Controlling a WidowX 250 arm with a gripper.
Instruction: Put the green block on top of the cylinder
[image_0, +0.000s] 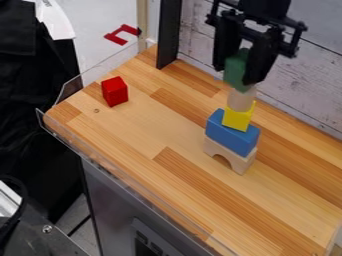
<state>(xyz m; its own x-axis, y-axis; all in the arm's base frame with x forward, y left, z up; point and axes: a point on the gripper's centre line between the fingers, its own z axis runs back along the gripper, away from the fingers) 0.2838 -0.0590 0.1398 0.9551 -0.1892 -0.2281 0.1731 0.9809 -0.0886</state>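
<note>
The black gripper (235, 76) is clamped on the faceted green block (236, 69), at the pale, rounded cylinder's (240, 100) top. Below sit a yellow block (237, 119), blue block (230, 133) and arched wooden block (239, 162)

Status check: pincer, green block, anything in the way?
Pincer closed on green block. Block at top of cylinder, contact unclear. No obstruction seen between them.
</note>
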